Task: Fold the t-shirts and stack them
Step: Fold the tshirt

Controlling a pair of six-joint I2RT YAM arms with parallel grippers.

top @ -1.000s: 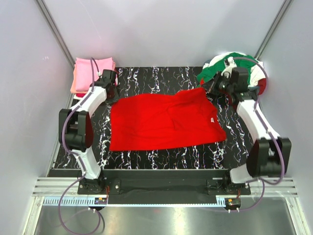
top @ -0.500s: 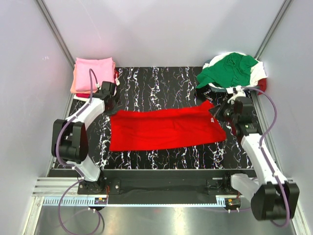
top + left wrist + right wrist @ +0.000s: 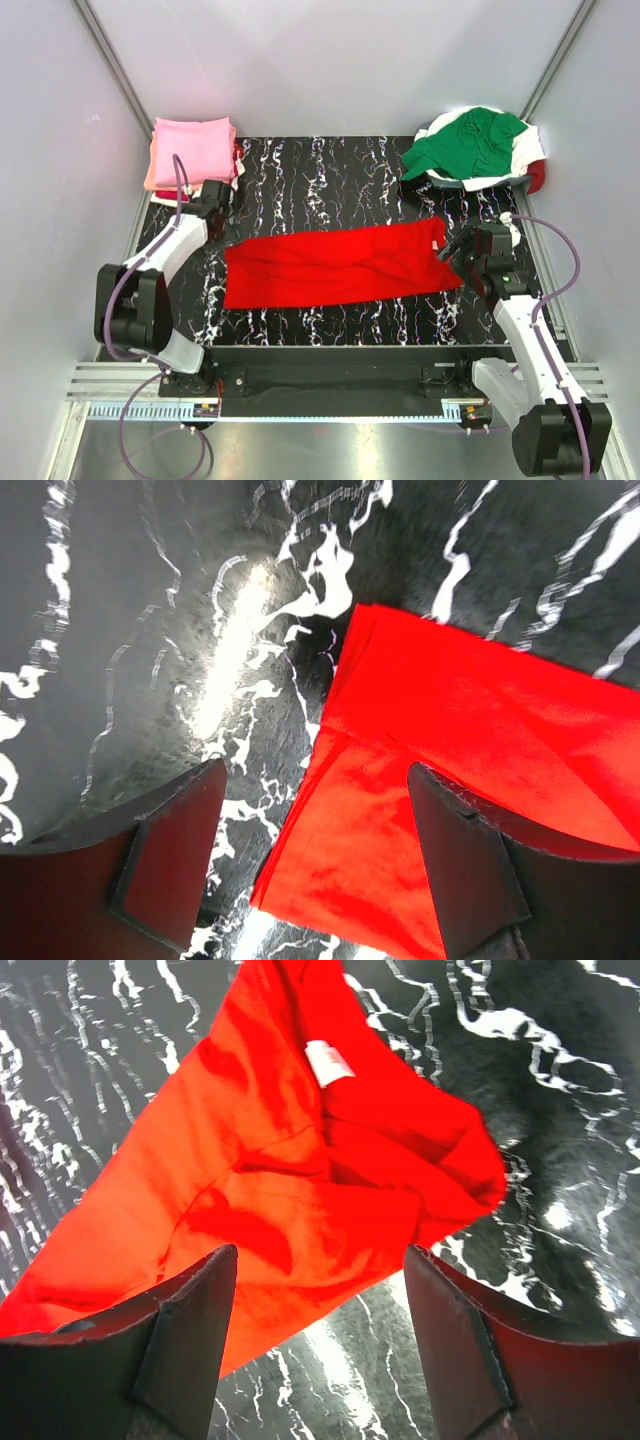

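A bright red t-shirt (image 3: 340,264) lies folded lengthwise into a long band across the black marbled table (image 3: 320,170). Its left corner (image 3: 420,780) shows under my left gripper (image 3: 318,855), which is open with nothing held. My left gripper (image 3: 213,205) hovers just off the band's far left corner. My right gripper (image 3: 462,246) stands open at the band's right end, above the collar end with its white label (image 3: 328,1062). My right gripper (image 3: 318,1345) holds nothing. A pink t-shirt (image 3: 192,148) tops a folded stack at the back left. A green t-shirt (image 3: 468,145) lies over a white one (image 3: 528,148) at the back right.
The back-right pile sits in a round bin (image 3: 470,182) with a dark red shirt (image 3: 537,176) at its edge. Grey walls enclose the table on three sides. A dark rail (image 3: 330,360) runs along the near edge between the arm bases.
Both grippers drew the far edge of the red shirt toward the near edge, folding it into a band, then opened and let go. Both arms moved nearer.
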